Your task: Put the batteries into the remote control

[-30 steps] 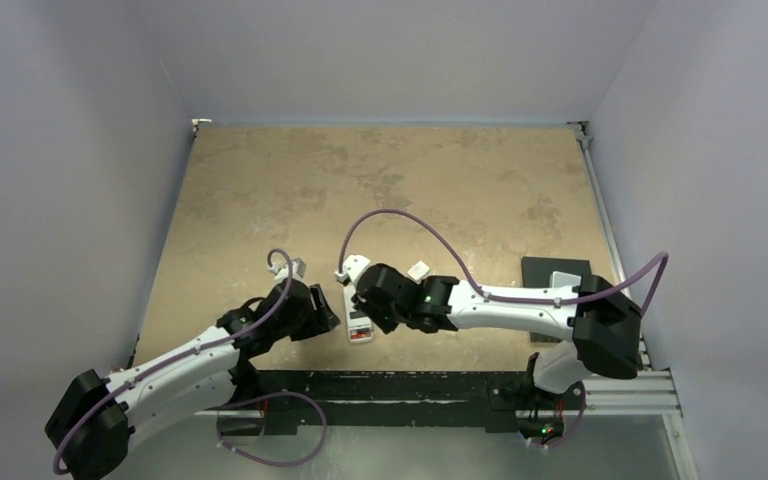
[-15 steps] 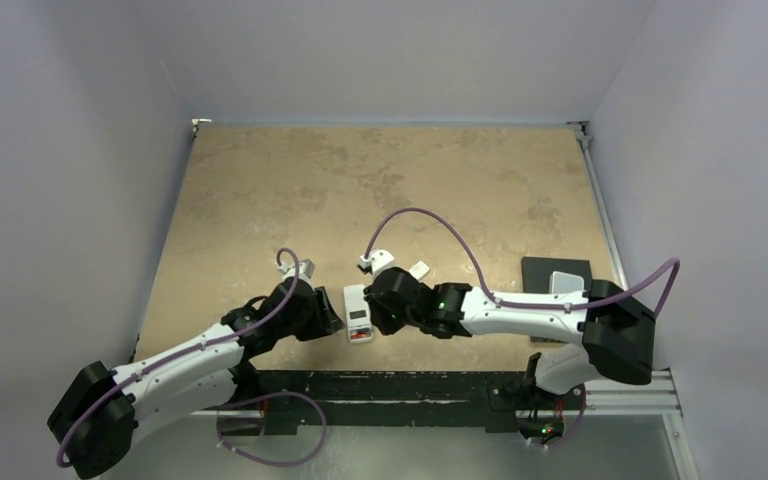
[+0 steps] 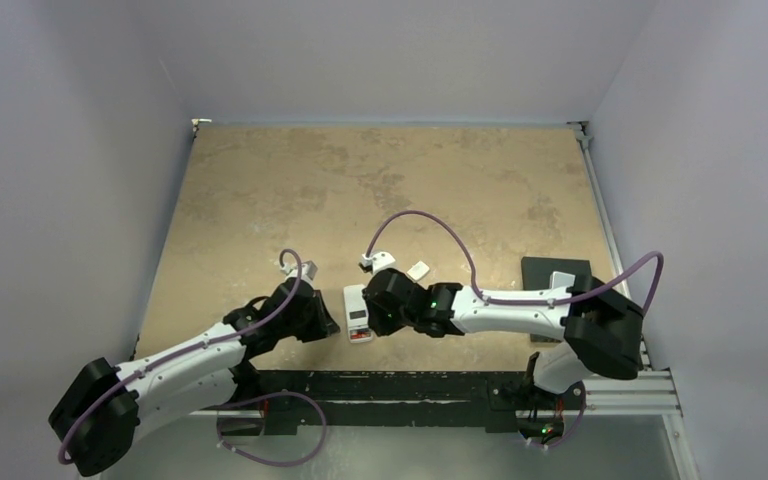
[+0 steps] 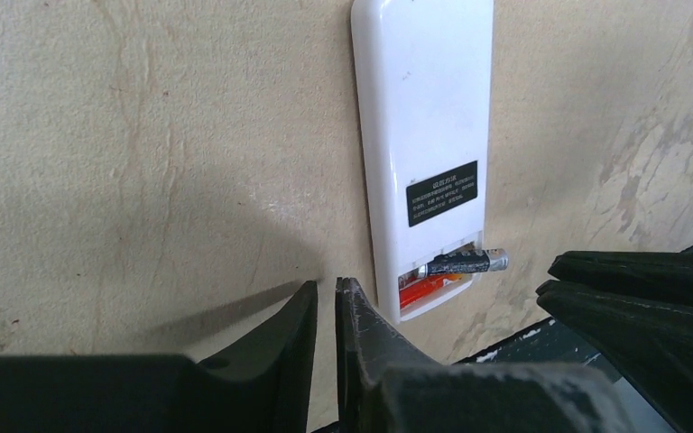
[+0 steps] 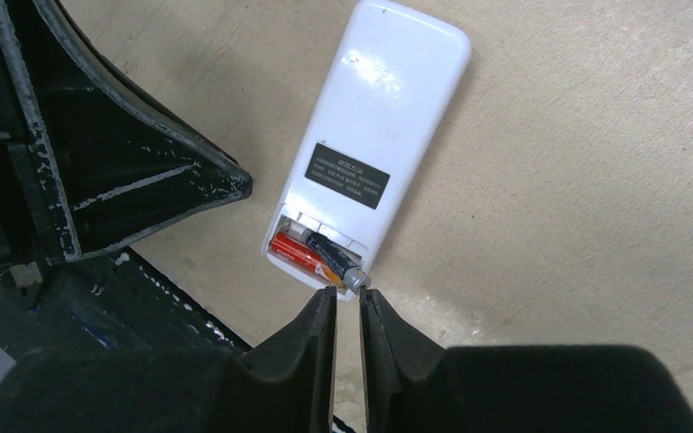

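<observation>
Remote flat on table, white back up; in left wrist view stretched from top centre down to lower middle. Black label near the lower end, battery bay just below it standing open. Red battery seated inside the bay along its bottom edge. Dark battery above it, lying crosswise and a little tilted, one end in the bay, silver end poking out past the remote's right side.

Left claw at bottom centre of that view, just left of the remote's lower end: fingers drawn almost together, only a thin slit between, nothing in it. Touching the remote or not: cannot tell.

Right claw at bottom centre of its own view, likewise pinched down to a thin slit. Silver end of dark battery right at the fingertips there; yet in left wrist view, at right edge, a sliver of table showing between that end and the black fingers, so no hold on anything.

In overhead frame, remote low centre, one claw close on each side. Small white piece just up and right of them, apart from the remote. Grey block on dark pad at right edge of table, well apart. Purple cables arching over both arms.
</observation>
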Tool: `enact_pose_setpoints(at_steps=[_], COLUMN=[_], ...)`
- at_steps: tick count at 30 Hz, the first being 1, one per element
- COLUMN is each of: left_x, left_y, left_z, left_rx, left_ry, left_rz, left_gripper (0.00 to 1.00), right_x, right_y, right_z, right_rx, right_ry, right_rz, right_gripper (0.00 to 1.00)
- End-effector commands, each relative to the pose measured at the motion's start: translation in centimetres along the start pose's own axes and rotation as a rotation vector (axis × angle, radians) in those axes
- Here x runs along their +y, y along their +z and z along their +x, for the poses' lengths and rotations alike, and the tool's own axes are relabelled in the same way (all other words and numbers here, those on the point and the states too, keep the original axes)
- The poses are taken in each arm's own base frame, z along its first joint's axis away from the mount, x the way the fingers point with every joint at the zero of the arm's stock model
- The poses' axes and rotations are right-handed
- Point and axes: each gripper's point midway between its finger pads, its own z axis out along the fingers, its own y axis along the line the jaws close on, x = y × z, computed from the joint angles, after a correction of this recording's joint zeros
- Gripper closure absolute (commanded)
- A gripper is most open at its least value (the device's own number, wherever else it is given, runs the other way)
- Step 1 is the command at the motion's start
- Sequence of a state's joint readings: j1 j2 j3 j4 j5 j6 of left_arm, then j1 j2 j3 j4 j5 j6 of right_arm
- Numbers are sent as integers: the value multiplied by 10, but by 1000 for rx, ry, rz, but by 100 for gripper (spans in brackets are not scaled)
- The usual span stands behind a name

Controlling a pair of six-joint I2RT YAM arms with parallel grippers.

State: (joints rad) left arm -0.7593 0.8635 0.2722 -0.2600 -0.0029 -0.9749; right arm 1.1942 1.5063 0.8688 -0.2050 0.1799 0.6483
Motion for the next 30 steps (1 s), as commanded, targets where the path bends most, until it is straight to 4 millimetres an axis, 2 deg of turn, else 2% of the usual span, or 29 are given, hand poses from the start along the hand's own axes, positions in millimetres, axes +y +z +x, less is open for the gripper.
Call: enact_pose_setpoints(at_steps=[1,8,30], left_x=[-4,-5,-12], left_y=[4,8,12], left_z=[2,7,9], left_rx=[12,34,58], left_ry=[28,31,37], left_rz=[32,42,70], left_gripper=[89,94,99], right_x=[6,5,8], right_y=[3,7,15], right_z=[-11,-7,-1], right_rx=[-31,-11,19], right_ry=[55,60,61], right_rz=[-13,-4,-15], right_gripper=[77,78,81])
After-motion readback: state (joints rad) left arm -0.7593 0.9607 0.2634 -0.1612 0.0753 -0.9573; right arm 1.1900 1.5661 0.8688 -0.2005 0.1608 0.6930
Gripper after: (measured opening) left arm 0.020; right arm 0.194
